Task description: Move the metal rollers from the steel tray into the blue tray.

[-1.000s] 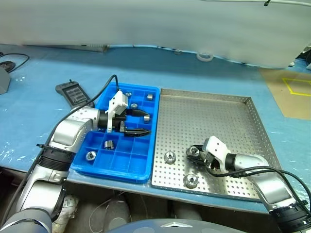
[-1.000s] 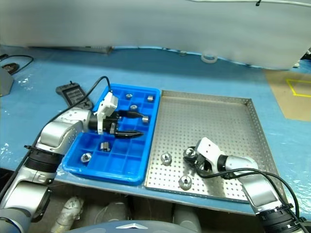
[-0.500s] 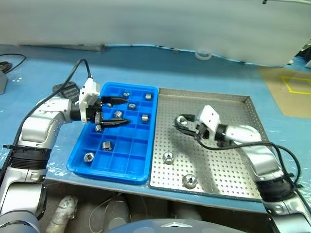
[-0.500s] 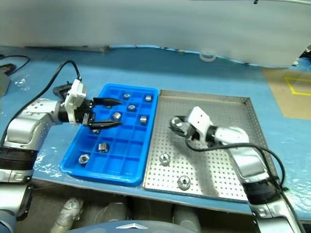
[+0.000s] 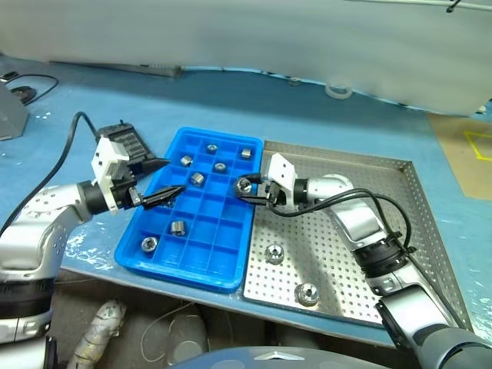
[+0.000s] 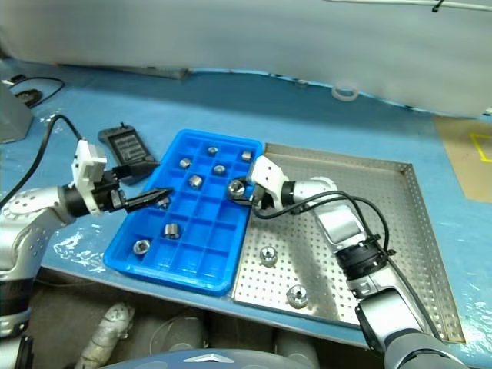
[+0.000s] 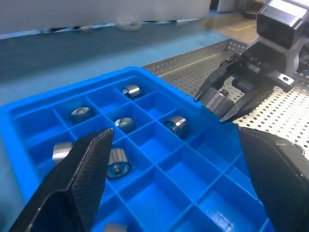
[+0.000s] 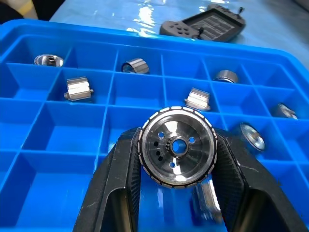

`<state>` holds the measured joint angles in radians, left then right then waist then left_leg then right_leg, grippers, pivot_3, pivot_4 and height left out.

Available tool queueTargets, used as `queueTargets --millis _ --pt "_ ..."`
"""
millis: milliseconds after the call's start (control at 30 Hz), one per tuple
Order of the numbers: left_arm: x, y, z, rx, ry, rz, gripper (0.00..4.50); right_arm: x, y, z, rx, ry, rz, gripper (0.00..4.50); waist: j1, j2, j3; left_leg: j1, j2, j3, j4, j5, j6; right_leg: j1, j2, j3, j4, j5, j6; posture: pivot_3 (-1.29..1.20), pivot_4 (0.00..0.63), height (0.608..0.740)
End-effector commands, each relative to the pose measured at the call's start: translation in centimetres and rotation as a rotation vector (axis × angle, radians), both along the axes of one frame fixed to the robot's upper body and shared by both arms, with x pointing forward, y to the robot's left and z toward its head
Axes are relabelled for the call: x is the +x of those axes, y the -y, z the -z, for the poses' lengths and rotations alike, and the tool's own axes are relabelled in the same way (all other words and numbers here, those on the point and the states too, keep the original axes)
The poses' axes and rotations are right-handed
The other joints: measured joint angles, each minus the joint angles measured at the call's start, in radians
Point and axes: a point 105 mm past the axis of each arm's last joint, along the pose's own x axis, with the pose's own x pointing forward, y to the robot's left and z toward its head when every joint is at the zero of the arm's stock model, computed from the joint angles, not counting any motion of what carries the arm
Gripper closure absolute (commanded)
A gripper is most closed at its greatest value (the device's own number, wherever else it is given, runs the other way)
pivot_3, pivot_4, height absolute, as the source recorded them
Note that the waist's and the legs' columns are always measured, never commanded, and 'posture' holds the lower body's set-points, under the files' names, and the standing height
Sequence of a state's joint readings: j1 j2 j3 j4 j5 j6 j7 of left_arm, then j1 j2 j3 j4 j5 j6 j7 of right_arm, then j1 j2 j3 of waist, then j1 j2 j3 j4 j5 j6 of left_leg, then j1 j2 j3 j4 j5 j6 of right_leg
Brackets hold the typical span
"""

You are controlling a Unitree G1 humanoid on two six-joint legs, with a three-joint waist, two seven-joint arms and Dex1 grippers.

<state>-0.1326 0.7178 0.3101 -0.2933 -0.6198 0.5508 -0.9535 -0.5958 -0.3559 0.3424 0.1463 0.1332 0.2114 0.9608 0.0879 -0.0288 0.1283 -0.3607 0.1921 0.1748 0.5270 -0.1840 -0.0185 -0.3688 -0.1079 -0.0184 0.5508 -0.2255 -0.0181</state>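
My right gripper [image 5: 246, 186] is shut on one metal roller [image 8: 177, 146], a shiny disc with a centre hole, held just above the right edge of the blue tray [image 5: 206, 232]. Several rollers lie in the tray's compartments, such as one [image 5: 197, 178] near the middle and one [image 5: 148, 244] at the front left. Two rollers [image 5: 274, 252] [image 5: 307, 292] lie on the perforated steel tray [image 5: 415, 231]. At the blue tray's left edge my left gripper [image 5: 164, 180] stands open and empty, pointing across the tray; its black fingers [image 7: 91, 164] frame the compartments in the left wrist view.
A black remote [image 5: 127, 144] lies just left of the blue tray, behind my left gripper. A roll of tape [image 5: 336, 91] sits at the back of the blue table, and a grey box [image 5: 11, 115] stands at the far left.
My right gripper lifted the roller off the steel tray and carried it left to the blue tray's right edge. My left gripper drew back left, out of the tray, still open.
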Motion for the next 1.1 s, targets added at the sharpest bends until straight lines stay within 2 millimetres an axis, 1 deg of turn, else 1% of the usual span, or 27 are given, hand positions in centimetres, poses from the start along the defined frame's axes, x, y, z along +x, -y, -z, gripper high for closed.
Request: queueTargets --millis 33,100,200,367,433,500,533,600,667,733,800,833,900,967,1033,1100 --pt "-1.1 -0.5 -1.6 -0.018 0.057 -0.050 0.16 0.2 -1.6 -0.7 0.027 0.034 -0.057 2.87 0.012 0.000 0.000 0.000 0.001 -0.001 0.000 0.000 0.000 0.000 0.000 -0.001 0.001 0.000 0.000 0.27 0.150 0.740" --pt "-1.5 -0.5 -1.5 -0.021 0.051 -0.063 0.16 0.4 -2.0 -0.3 0.029 0.028 -0.063 2.87 0.025 0.001 0.001 0.000 0.001 -0.002 -0.001 0.000 0.000 0.000 0.000 -0.002 0.001 0.000 0.000 0.28 0.150 0.740" --pt "-1.4 -0.6 -1.6 -0.027 0.052 -0.081 0.16 0.7 -3.0 0.3 0.068 -0.023 -0.063 2.87 0.044 0.001 0.001 0.000 0.001 -0.002 0.000 0.000 -0.001 0.001 0.000 -0.003 0.001 0.000 0.000 0.29 0.150 0.740" --pt "-1.1 0.0 -1.4 -0.036 0.046 -0.062 0.16 1.4 -3.5 1.9 0.047 -0.055 -0.033 2.87 0.048 0.000 0.001 0.000 0.000 -0.003 0.000 0.003 -0.005 0.001 0.000 -0.003 0.002 0.000 0.000 0.27 0.150 0.740" --pt "-0.9 0.3 -1.4 -0.036 0.044 -0.051 0.16 1.5 -3.3 2.4 0.038 -0.053 -0.029 2.14 0.046 0.000 0.000 0.000 0.000 -0.003 0.000 0.003 -0.006 0.001 0.000 -0.003 0.002 0.000 0.000 0.25 0.150 0.740" --pt "-0.5 0.6 -1.4 -0.036 0.043 -0.033 0.16 2.2 -2.9 2.6 0.030 -0.039 0.024 1.52 0.045 0.000 0.000 0.000 0.000 -0.003 0.000 0.003 -0.006 0.001 0.000 -0.003 0.002 0.000 0.000 0.24 0.150 0.740" --pt "-0.4 0.7 -1.5 -0.034 0.043 -0.023 0.16 2.1 -2.7 2.5 0.042 -0.059 0.023 1.24 0.045 0.000 0.000 0.000 0.000 -0.003 0.000 0.003 -0.006 0.001 0.000 -0.003 0.002 0.000 0.000 0.23 0.150 0.740" --pt "-0.1 1.0 -1.5 -0.032 0.041 -0.002 0.16 1.6 -2.4 2.2 0.062 -0.071 0.004 1.24 0.046 0.000 0.000 0.000 -0.001 -0.003 0.000 0.004 -0.006 0.001 0.000 -0.003 0.003 0.000 0.000 0.20 0.150 0.740" --pt "0.3 1.3 -1.5 -0.035 0.039 0.019 0.16 1.4 -1.8 1.5 0.076 -0.051 0.012 1.24 0.045 0.000 0.000 0.000 -0.001 -0.003 0.000 0.004 -0.006 0.001 0.000 -0.003 0.003 0.000 0.001 0.18 0.150 0.740" --pt "0.6 1.8 -1.5 -0.041 0.034 0.054 0.16 1.1 -0.7 0.6 0.090 -0.030 0.024 1.24 0.044 -0.001 0.000 0.000 -0.001 -0.003 0.000 0.004 -0.006 0.001 0.000 -0.003 0.002 0.000 0.001 0.14 0.150 0.740" --pt "0.9 2.7 -1.4 -0.050 0.022 0.106 0.16 0.6 1.0 -0.8 0.119 -0.015 0.041 1.24 0.042 -0.001 0.000 0.000 -0.002 -0.003 0.000 0.004 -0.006 0.001 0.000 -0.003 0.002 0.000 0.001 0.10 0.150 0.740" --pt "1.0 3.5 -1.2 -0.056 0.010 0.144 0.16 0.3 2.0 -1.4 0.128 -0.007 0.056 1.24 0.042 -0.001 0.000 0.000 -0.002 -0.003 0.000 0.004 -0.006 0.001 0.000 -0.003 0.002 0.001 0.001 0.08 0.150 0.740" --pt "1.1 4.8 -0.9 -0.062 -0.010 0.215 0.16 -0.5 3.6 -2.0 0.124 -0.006 0.077 1.24 0.039 -0.001 0.000 0.000 -0.002 -0.004 0.000 0.004 -0.006 0.002 0.000 -0.003 0.002 0.001 0.001 0.03 0.150 0.740" --pt "1.2 6.4 -0.5 -0.062 -0.021 0.300 0.16 -2.0 5.2 -1.9 0.081 -0.021 0.082 1.24 0.032 -0.001 -0.001 0.000 -0.002 -0.003 0.000 0.004 -0.006 0.002 0.000 -0.002 0.002 0.001 0.001 -0.03 0.150 0.740" --pt "1.6 7.5 -0.3 -0.066 -0.027 0.357 0.16 -3.8 6.3 -1.6 0.033 -0.041 0.073 1.24 0.021 -0.002 -0.001 0.002 -0.002 -0.003 0.000 0.004 -0.006 0.003 0.001 -0.002 0.002 0.001 0.001 -0.05 0.150 0.740" --pt "2.2 8.4 -0.2 -0.072 -0.030 0.394 0.16 -5.6 6.6 -1.7 0.022 -0.063 0.056 1.24 0.003 -0.003 -0.002 0.003 -0.002 -0.003 0.000 0.004 -0.006 0.003 0.002 -0.002 0.002 0.000 0.001 -0.12 0.150 0.740"
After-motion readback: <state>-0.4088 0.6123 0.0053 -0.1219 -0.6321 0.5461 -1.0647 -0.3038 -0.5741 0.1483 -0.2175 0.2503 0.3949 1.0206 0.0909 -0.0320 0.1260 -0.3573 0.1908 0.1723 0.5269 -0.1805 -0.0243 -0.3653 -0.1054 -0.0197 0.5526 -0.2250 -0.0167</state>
